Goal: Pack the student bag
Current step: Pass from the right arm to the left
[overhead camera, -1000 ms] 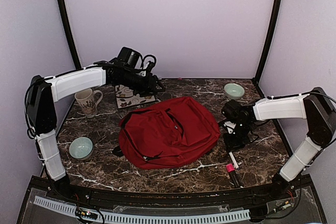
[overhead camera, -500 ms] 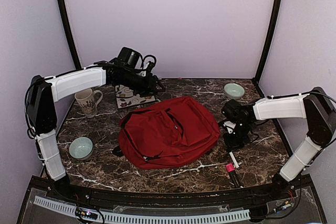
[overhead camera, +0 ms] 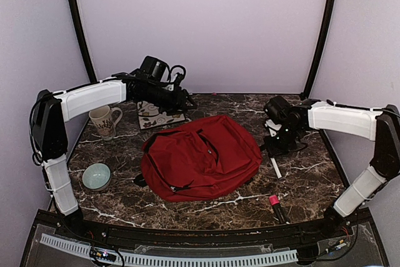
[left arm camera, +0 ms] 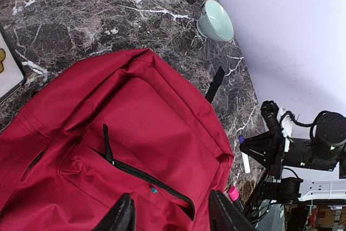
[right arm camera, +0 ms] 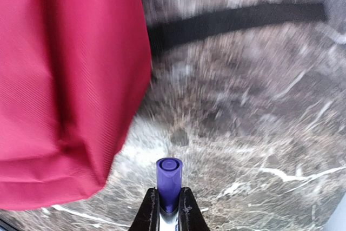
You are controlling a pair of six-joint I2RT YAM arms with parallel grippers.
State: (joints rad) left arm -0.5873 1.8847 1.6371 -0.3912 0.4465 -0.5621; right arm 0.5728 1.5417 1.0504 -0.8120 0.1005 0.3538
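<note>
The student bag is a dark-red backpack lying flat mid-table; it also shows in the left wrist view and the right wrist view. Its front zip pocket is partly open. My right gripper is shut on a white marker with a purple cap, held above the table just right of the bag; the marker hangs below the gripper. My left gripper is open and empty, hovering over the bag's back left; its fingers frame the pocket.
A pink-capped marker lies near the front right. A green bowl sits front left, a mug and a patterned notebook back left. Another green bowl sits back right. A black strap lies beside the bag.
My right gripper has risen and moved toward the back with the purple-capped marker, which left the table. It now hides the back right bowl from the top view. The left arm has not moved.
</note>
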